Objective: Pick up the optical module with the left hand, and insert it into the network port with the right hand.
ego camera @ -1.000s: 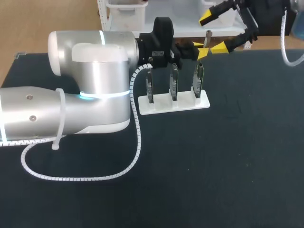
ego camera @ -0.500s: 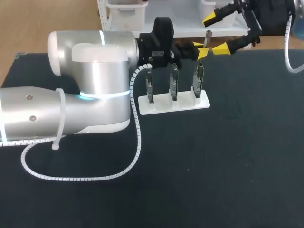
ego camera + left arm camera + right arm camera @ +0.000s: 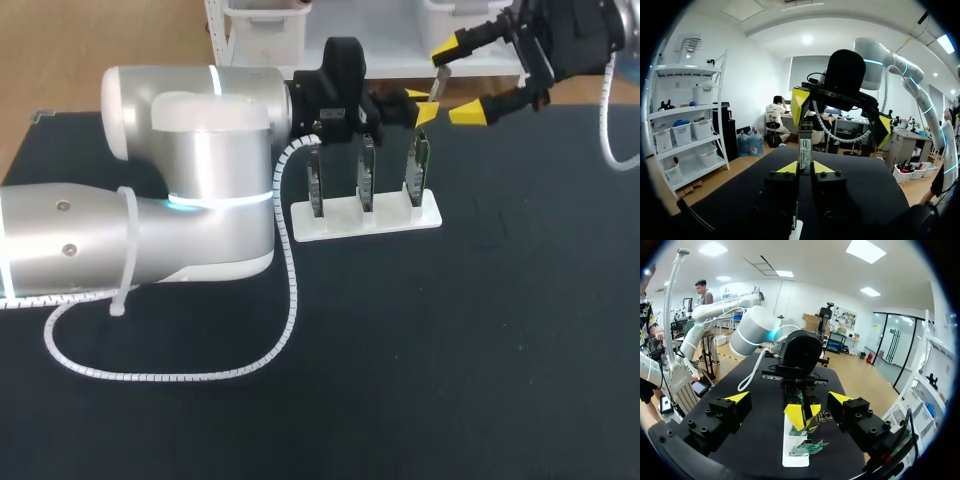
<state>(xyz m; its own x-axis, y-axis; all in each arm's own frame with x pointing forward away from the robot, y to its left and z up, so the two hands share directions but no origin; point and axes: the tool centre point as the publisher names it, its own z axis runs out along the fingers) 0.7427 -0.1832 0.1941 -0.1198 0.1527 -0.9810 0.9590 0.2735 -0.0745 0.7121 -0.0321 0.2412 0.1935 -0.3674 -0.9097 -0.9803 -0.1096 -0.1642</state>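
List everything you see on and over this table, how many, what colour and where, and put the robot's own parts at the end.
table: one, black, under everything.
holder: one, white, on the table near its far edge.
circuit boards: three, dark green, upright in a row in the holder.
optical module: one, grey metal, upright in the left tool, over the board nearest the right arm.
left arm: one, silver-white, from the left.
spiral cable: one, white, along the left arm, looping onto the table.
left tool: one, black, yellow tips, shut on the module.
right arm: one, dark wrist, far right corner.
right tool: one, black, yellow tips, open, fingers either side of the module's top, apart from it.
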